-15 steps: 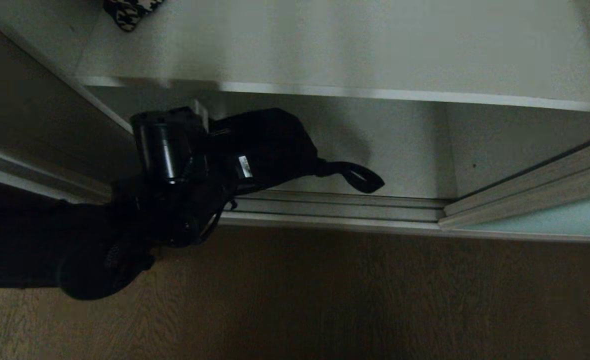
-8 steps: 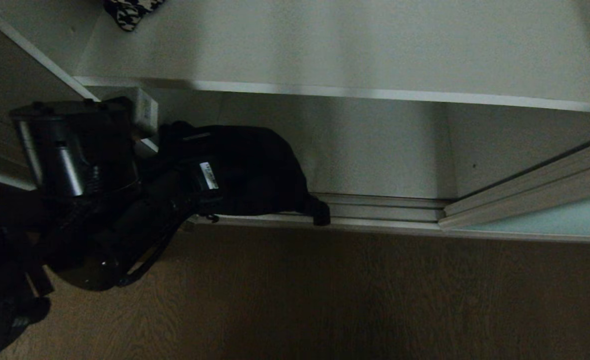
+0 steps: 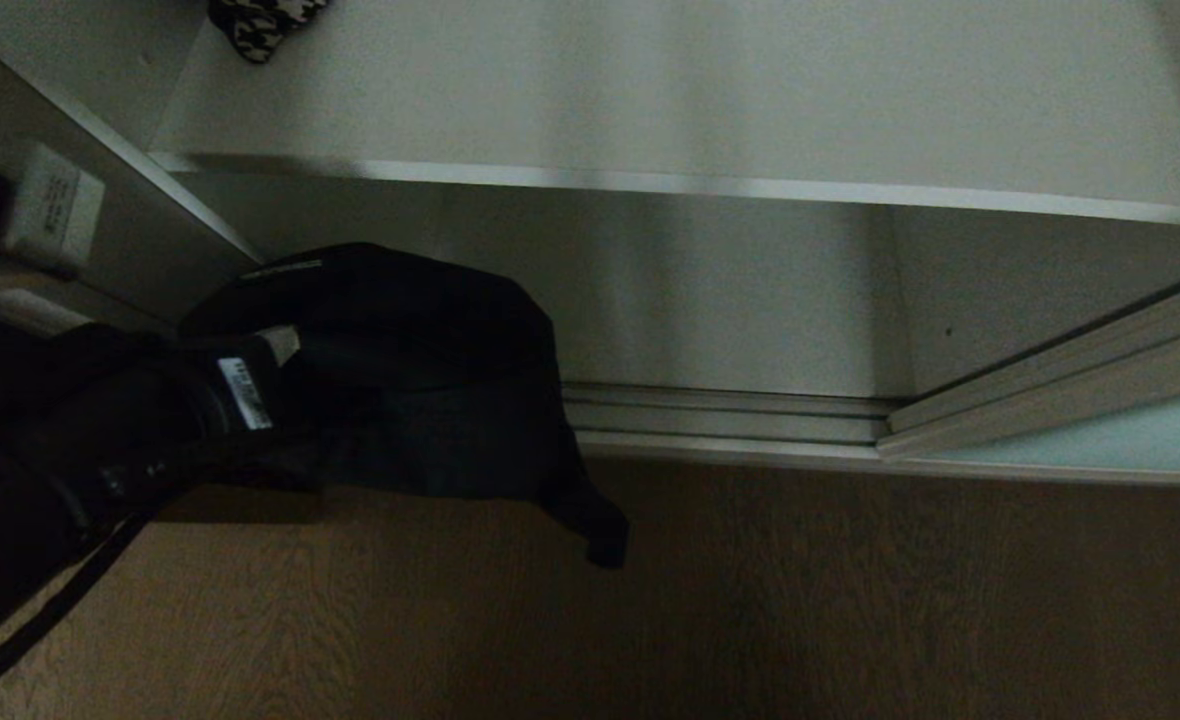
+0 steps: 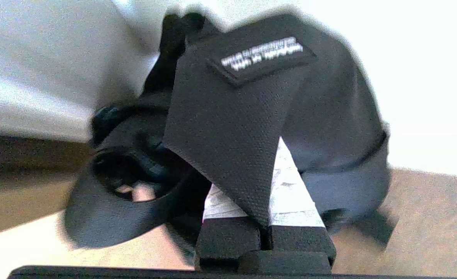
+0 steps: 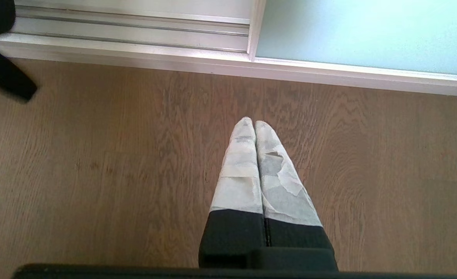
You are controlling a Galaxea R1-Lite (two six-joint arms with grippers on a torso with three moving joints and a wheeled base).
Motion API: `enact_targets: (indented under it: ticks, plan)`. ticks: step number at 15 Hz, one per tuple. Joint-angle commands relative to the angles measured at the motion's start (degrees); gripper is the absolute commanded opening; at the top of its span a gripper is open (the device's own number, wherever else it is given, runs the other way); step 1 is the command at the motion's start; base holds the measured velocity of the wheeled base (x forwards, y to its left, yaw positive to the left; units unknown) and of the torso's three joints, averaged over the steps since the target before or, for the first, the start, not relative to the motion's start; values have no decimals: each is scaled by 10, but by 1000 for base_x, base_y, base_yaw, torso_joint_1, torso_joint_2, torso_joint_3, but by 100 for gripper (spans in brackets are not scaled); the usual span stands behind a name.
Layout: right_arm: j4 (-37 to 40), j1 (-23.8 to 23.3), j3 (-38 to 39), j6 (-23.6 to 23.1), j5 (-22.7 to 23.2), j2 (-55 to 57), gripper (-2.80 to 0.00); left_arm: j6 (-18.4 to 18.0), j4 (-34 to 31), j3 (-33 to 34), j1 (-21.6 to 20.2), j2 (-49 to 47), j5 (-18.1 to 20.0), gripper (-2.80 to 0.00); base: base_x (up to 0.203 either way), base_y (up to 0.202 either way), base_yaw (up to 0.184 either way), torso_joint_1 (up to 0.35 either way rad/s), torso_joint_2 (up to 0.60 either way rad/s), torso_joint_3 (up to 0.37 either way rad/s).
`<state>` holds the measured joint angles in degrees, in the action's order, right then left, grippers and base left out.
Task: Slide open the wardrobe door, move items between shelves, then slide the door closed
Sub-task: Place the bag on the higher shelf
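The black bag (image 3: 390,370) hangs out in front of the wardrobe's bottom track (image 3: 730,425), partly over the wooden floor (image 3: 750,600), its strap loop (image 3: 590,525) dangling below it. The left gripper (image 4: 265,217) has it: taped fingers (image 4: 290,197) pinched tight on a textured black flap of the bag, at the bag's left end. Above the track, the grey shelf (image 3: 670,185) spans the opening, and the houndstooth piece (image 3: 260,20) sits far back on it. Right of the track, the sliding wardrobe door (image 3: 1100,445) stands pushed aside. The right gripper (image 5: 255,124) hangs over the floor just before that door, fingers pressed together, holding nothing.
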<state>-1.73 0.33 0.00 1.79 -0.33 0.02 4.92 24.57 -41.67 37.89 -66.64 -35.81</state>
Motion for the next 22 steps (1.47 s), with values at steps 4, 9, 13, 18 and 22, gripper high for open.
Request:
enact_targets:
  ticks: [4, 9, 13, 18, 22]
  plan:
    - [0, 0, 0, 0, 0, -1, -280, -11, -57, 60, -25, 106, -7, -280, 0, 0, 0, 0, 0, 0]
    - [0, 0, 0, 1, 0, -2, -280, -44, -60, 60, -106, 127, -8, -280, 0, 0, 0, 0, 0, 0]
    - [0, 0, 0, 1, 0, -1, -280, -55, -60, 75, -156, 145, -9, -280, 0, 0, 0, 0, 0, 0]
    - [0, 0, 0, 1, 0, -2, -280, -68, -60, 81, -194, 166, -8, -280, 0, 0, 0, 0, 0, 0]
    - [0, 0, 0, 1, 0, -1, -280, -89, -56, 77, -194, 168, -3, -280, 0, 0, 0, 0, 0, 0]
